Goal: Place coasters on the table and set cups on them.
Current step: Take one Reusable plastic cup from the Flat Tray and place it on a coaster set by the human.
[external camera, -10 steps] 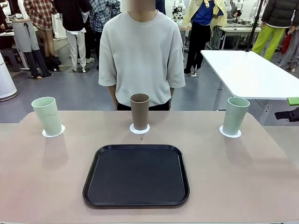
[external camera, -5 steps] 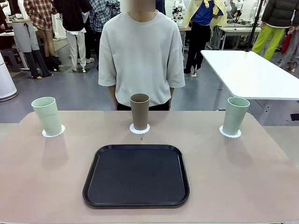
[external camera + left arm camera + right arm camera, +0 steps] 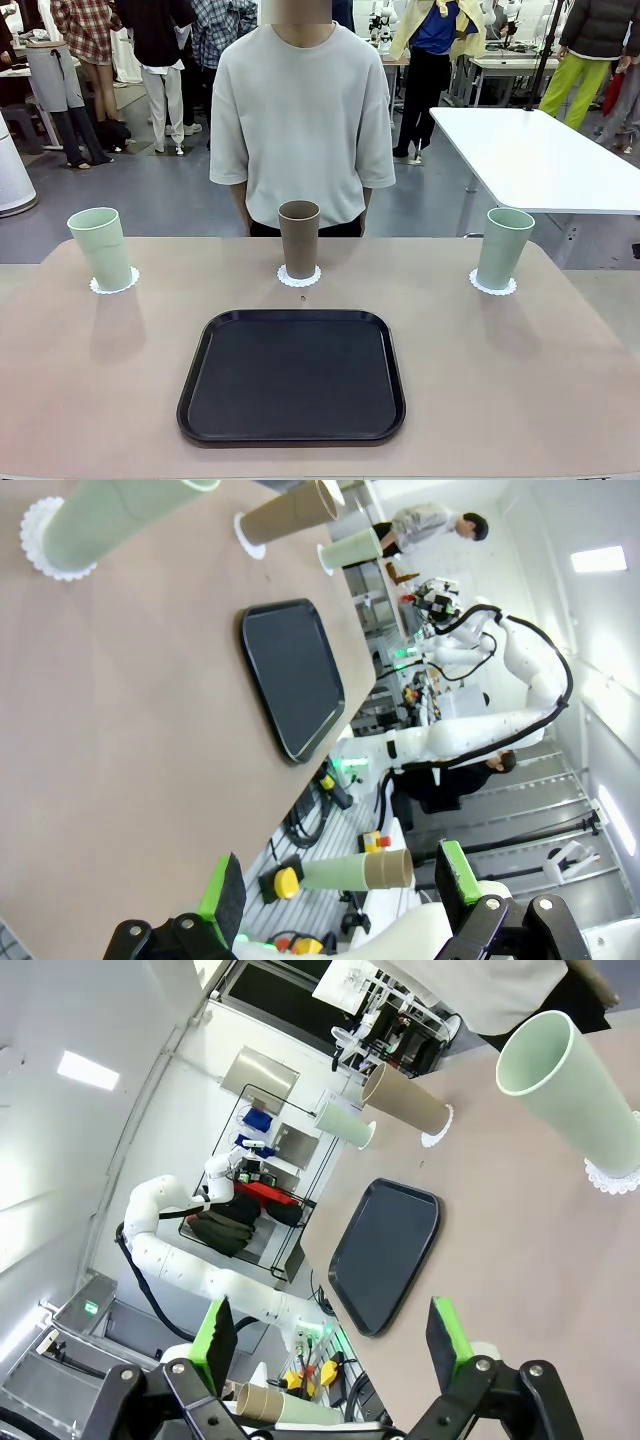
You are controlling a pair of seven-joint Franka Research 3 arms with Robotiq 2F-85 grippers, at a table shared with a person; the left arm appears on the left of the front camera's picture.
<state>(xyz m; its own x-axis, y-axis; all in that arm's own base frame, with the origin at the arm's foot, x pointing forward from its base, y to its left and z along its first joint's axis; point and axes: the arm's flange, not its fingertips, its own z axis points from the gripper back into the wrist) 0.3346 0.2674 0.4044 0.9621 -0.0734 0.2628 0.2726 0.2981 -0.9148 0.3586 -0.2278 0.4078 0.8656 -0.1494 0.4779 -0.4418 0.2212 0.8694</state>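
1. Nearest, the left pincer [image 3: 340, 885] and the right pincer [image 3: 332, 1338] are seen in their own wrist views, each spread wide with nothing between the green pads. Both are held back off the desk [image 3: 520, 380], well apart from every cup, presumably so that the working surface is left free.

2. On the near middle of the desk a black tray [image 3: 292, 375] is laid flat and carries nothing. It is judged to have been the carrier for the cups and coasters, now unloaded.

3. Along the far edge three cups are stood upright in a row, each on its own coaster: a pale green cup [image 3: 100, 247] on the left coaster [image 3: 113, 283], a brown cup [image 3: 299, 238] on the middle coaster [image 3: 299, 277], and another pale green cup [image 3: 503, 247] on the right coaster [image 3: 493, 286]. They are spaced well apart, as place settings would be.

4. Beyond the desk a person [image 3: 303, 120] is stood facing the middle cup, arms down.

5. The task is judged complete, since every cup is seated on a coaster.
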